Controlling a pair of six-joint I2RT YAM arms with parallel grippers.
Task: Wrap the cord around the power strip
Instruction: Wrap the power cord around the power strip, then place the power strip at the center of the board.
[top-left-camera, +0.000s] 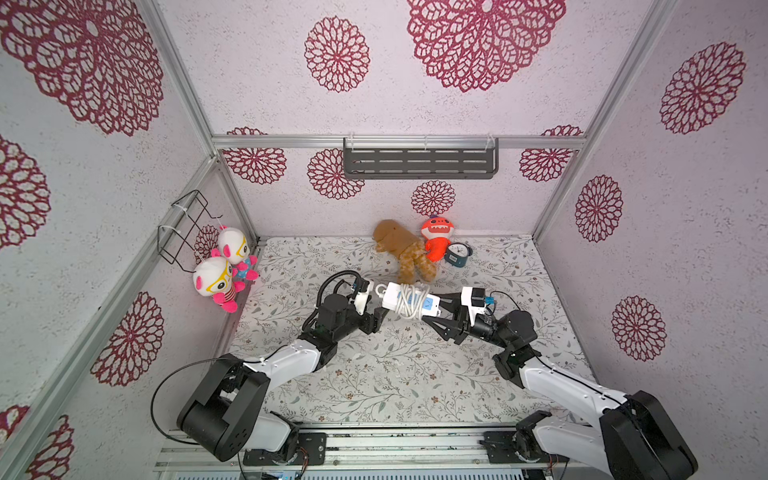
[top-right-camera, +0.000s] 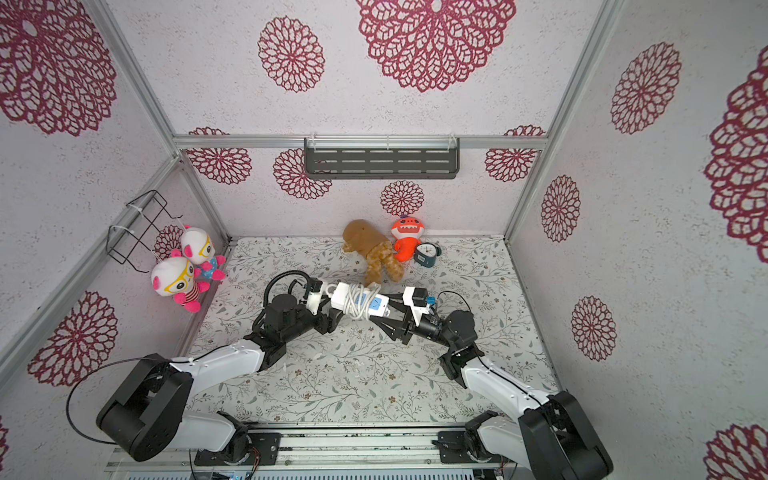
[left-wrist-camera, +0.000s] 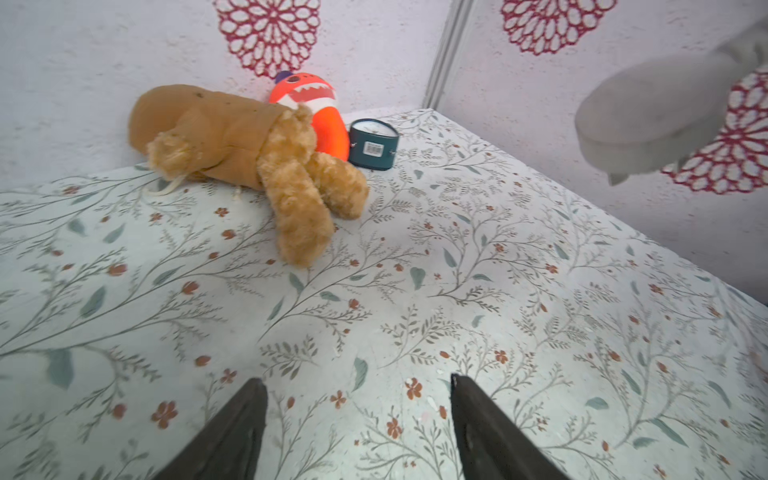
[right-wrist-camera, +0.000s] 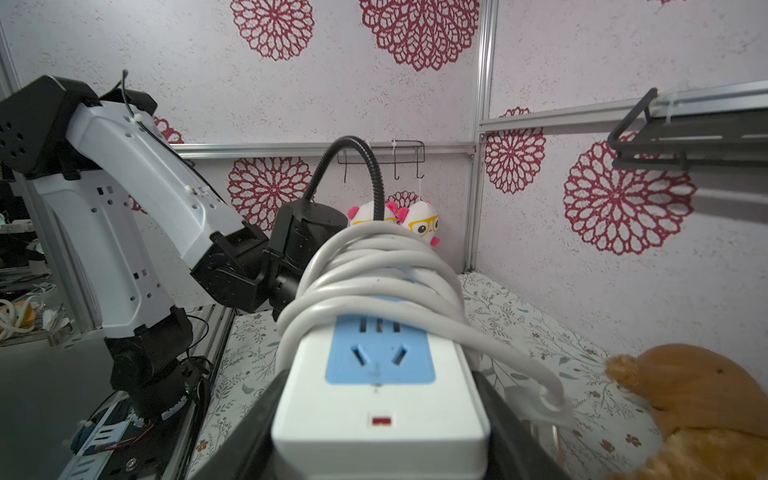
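The white power strip (top-left-camera: 392, 295) (top-right-camera: 343, 293) hangs above the middle of the floral table, with the white cord (top-left-camera: 411, 307) (top-right-camera: 359, 305) coiled around its middle in several turns. My right gripper (top-left-camera: 434, 309) (top-right-camera: 384, 316) is shut on the strip's right end. In the right wrist view its fingers press both sides of the power strip (right-wrist-camera: 380, 399), the cord (right-wrist-camera: 374, 266) loops over it, and the plug (right-wrist-camera: 548, 399) dangles beside it. My left gripper (top-left-camera: 379, 319) (left-wrist-camera: 356, 379) stands open and empty just below the strip's left end.
A brown plush (top-left-camera: 405, 253), an orange plush (top-left-camera: 436, 237) and a small teal clock (top-left-camera: 457, 253) lie at the back of the table, close behind the strip. Two white-and-pink dolls (top-left-camera: 220, 274) hang under a wire basket (top-left-camera: 183, 228) on the left wall. A dark shelf (top-left-camera: 419, 162) is on the back wall.
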